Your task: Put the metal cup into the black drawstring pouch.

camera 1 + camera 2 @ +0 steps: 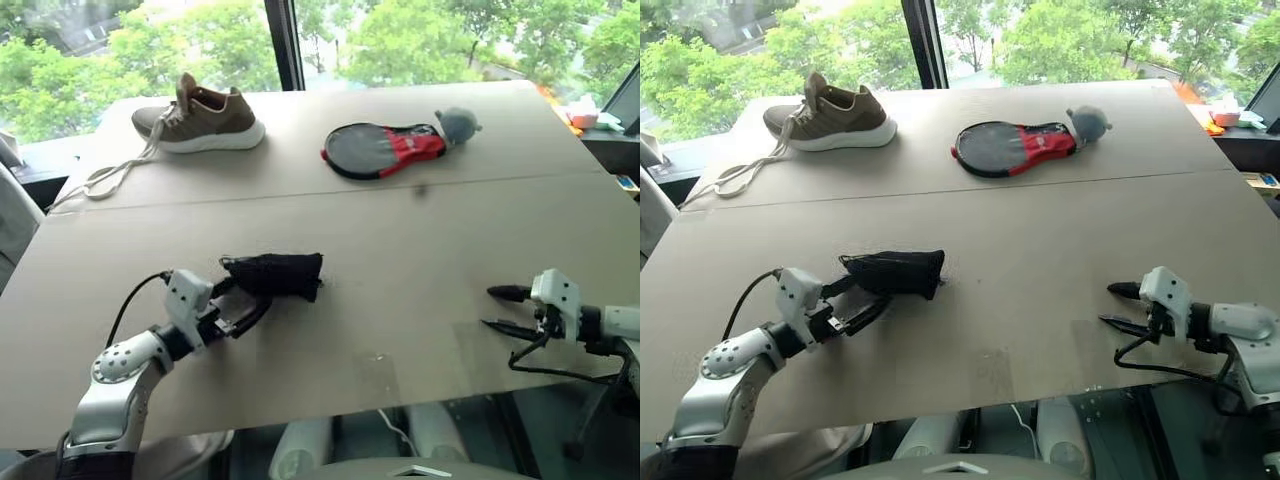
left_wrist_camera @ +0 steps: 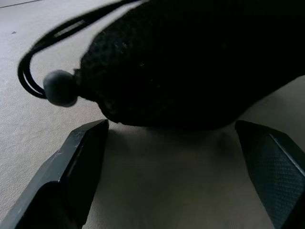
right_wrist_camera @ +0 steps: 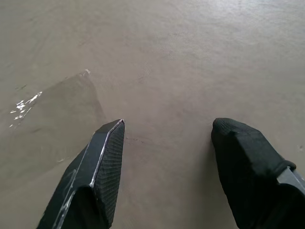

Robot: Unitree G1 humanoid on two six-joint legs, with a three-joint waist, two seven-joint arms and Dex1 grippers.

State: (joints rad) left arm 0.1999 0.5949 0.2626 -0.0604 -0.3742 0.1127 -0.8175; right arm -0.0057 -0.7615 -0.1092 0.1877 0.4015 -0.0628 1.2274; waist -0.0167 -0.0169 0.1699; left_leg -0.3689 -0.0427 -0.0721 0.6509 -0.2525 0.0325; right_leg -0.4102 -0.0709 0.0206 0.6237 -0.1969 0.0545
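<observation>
Left tool (image 1: 243,312): fingers spread wide, empty, resting low over the bench (image 1: 400,270). In the left wrist view its two fingertips (image 2: 90,143) straddle the near edge of the black drawstring pouch (image 1: 277,273) without gripping it.

The pouch lies on its side just beyond this tool, bulging. Its cord (image 2: 33,71) and a round toggle (image 2: 60,88) trail from the gathered mouth.

The metal cup is not visible on the bench; judged from the pouch's full shape, it may already be inside, but this cannot be confirmed.

Right tool (image 1: 505,309): fingers apart, holding nothing, low over bare bench well apart from the pouch.

Step in hand: judged as release after insertion. Next move: verify the contents, then either withdraw both tools or locate the cup.
</observation>
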